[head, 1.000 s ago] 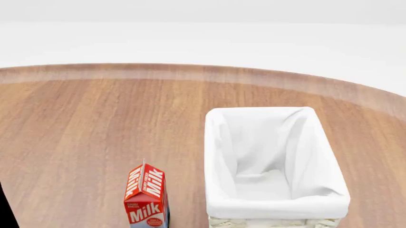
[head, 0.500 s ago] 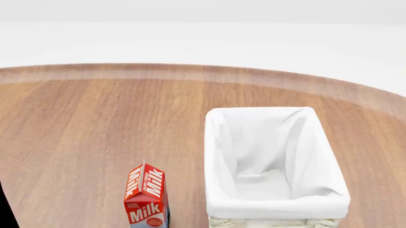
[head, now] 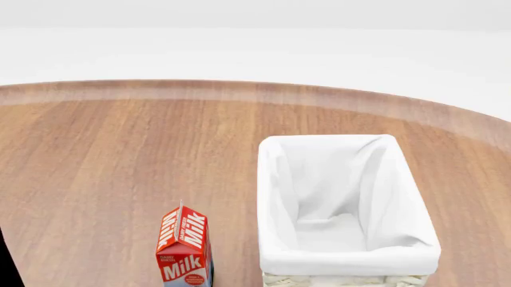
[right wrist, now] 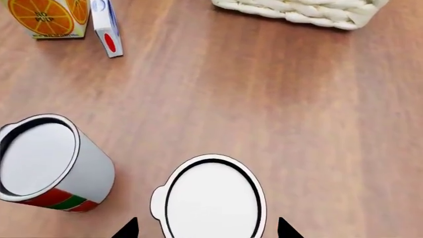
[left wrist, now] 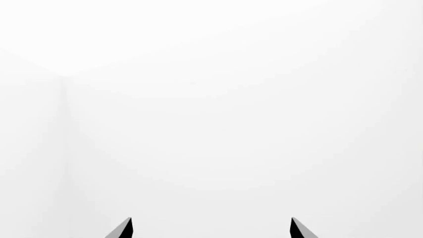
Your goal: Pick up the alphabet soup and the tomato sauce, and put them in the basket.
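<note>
The right gripper point(right wrist: 207, 232) hung open over a can point(right wrist: 210, 198) seen only from its pale top, so I couldn't tell which it was. The tomato sauce point(right wrist: 49, 166) stood just beside; a finger might knock it over. The basket point(head: 348, 248) sat empty. The left gripper point(left wrist: 210, 229) was open, holding nothing.

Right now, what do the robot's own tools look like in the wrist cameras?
Very little shows. The left tool appears as two thin pointed fingertips, black with a grey face on one. The right tool appears as two small black pointed tips. No cables or markings are visible, and the arms themselves cannot be made out in any view.
</note>
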### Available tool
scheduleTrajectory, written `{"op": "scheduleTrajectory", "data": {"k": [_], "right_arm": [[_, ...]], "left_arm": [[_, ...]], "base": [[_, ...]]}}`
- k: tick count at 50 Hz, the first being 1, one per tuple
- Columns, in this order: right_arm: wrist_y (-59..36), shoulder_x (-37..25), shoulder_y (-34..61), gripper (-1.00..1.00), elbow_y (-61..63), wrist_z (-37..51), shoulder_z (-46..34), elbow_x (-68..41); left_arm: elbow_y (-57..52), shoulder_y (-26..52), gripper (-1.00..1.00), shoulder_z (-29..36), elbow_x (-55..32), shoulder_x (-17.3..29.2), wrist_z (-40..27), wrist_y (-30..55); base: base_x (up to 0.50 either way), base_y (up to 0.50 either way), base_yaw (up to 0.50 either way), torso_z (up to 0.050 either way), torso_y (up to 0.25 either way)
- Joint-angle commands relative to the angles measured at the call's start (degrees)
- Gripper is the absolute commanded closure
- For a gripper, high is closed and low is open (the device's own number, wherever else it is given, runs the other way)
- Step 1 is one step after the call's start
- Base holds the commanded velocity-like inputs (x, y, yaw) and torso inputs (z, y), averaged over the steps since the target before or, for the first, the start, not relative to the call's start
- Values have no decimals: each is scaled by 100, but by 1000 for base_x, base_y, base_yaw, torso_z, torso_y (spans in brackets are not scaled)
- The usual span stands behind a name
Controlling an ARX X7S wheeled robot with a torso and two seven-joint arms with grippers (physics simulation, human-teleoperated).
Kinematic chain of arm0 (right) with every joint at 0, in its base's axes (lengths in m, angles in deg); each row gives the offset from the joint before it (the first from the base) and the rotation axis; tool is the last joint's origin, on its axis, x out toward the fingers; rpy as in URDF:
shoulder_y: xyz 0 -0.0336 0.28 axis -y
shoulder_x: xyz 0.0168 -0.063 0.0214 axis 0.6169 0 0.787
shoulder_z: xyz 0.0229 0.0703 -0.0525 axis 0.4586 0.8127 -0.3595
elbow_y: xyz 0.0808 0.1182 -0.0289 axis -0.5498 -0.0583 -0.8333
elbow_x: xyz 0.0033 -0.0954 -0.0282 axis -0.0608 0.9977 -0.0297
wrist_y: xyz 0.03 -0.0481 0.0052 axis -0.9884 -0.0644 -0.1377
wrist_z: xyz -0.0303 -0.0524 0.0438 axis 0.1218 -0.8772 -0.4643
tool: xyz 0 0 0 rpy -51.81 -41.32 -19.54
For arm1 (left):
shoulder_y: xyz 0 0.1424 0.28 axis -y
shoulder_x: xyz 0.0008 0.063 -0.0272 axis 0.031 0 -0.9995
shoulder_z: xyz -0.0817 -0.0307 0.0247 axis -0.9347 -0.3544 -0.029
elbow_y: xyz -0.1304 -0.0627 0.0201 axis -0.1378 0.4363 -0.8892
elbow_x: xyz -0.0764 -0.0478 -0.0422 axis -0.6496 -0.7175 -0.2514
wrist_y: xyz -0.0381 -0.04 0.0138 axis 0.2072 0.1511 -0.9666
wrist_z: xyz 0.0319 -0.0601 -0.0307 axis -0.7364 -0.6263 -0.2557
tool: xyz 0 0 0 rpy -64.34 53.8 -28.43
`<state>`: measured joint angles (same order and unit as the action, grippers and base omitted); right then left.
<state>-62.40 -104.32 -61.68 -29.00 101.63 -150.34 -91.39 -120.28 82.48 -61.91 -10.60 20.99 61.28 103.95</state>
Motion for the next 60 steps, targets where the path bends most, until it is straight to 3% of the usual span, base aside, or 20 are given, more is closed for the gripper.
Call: {"op": "scheduleTrajectory", "data": {"k": [1, 60], "right_arm": [[6, 87, 31, -100, -128, -84, -10, 1], [193, 468, 228, -100, -959, -589, 138, -251]], "left_arm": [[1, -30, -100, -18, -23, 4, -10, -20], [7, -38, -100, 79, -16, 74, -96, 37]], "base": [[0, 0, 0, 0, 0], [0, 0, 0, 0, 0]]}}
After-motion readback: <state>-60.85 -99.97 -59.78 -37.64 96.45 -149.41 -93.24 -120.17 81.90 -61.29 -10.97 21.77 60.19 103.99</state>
